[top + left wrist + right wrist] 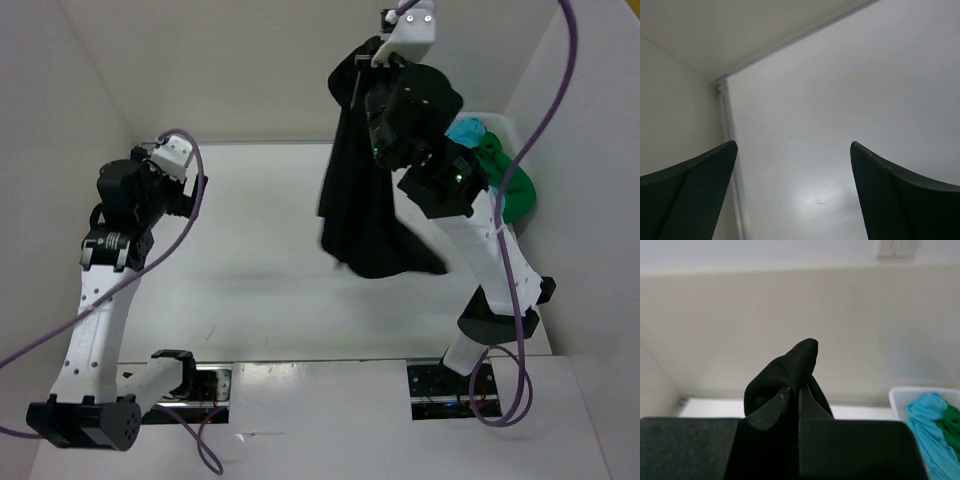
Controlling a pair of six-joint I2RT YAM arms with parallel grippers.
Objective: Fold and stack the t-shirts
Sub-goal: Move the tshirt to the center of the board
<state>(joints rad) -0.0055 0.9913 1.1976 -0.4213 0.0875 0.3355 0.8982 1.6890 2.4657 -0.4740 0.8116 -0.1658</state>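
While the white plastic mesh basket [503, 125] sits at the far right of the white table [250, 260] with 2 shirts bunched inside, the turquoise blue cloth t-shirt [467, 132] and the bright green cloth t-shirt [517, 192], the black cloth t-shirt [365, 215] hangs limp just left of it. High above the table, the right gripper [796, 392] pinches the black shirt's top fold. Bent over the table's left side, the left gripper [793, 143] stands wide apart, gripping nothing.
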